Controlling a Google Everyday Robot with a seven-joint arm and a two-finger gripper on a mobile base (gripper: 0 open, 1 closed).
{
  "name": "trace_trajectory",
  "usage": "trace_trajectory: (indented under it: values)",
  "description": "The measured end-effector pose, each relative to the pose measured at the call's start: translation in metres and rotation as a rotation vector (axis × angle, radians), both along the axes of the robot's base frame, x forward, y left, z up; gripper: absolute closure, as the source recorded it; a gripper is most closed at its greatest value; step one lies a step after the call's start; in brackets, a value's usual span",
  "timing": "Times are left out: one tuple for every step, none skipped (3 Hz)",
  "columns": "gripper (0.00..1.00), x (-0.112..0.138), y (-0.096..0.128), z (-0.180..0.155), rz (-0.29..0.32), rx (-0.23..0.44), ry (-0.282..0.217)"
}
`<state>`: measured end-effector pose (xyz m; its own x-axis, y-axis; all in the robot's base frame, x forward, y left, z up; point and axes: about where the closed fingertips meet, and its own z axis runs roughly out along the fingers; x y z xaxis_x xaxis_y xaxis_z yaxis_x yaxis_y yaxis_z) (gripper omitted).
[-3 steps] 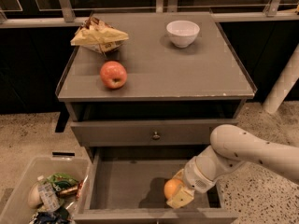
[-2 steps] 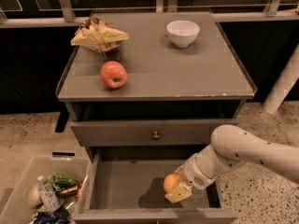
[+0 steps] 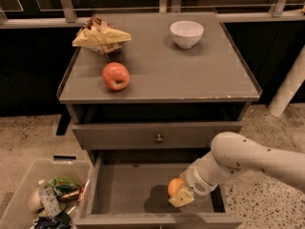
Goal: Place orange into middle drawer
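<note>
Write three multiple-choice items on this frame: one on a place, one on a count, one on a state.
1. Where is the orange? A on the floor tiles; B at the gripper, inside the middle drawer; C in the plastic bin.
2. How many fruits lie on the cabinet top? A none; B one; C two.
3. The middle drawer is: A pulled open; B shut; C taken out.
1 B: it sits at the gripper's tip above the drawer's grey floor. 2 B: only the apple, beside a white bowl and snack bag. 3 A: its floor shows below the knobbed drawer front.
</note>
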<state>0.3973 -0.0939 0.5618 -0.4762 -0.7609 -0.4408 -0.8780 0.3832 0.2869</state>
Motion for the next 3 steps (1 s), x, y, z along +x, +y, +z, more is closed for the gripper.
trace_trajectory:
  values:
    - [1.0,-0.001,-0.03,-0.029,-0.054,-0.195,-0.065]
    - [1.0,0.004,-0.073,-0.034,-0.082,-0.367,-0.19]
    - [1.0,0.001,-0.089,-0.041,-0.09,-0.416,-0.226]
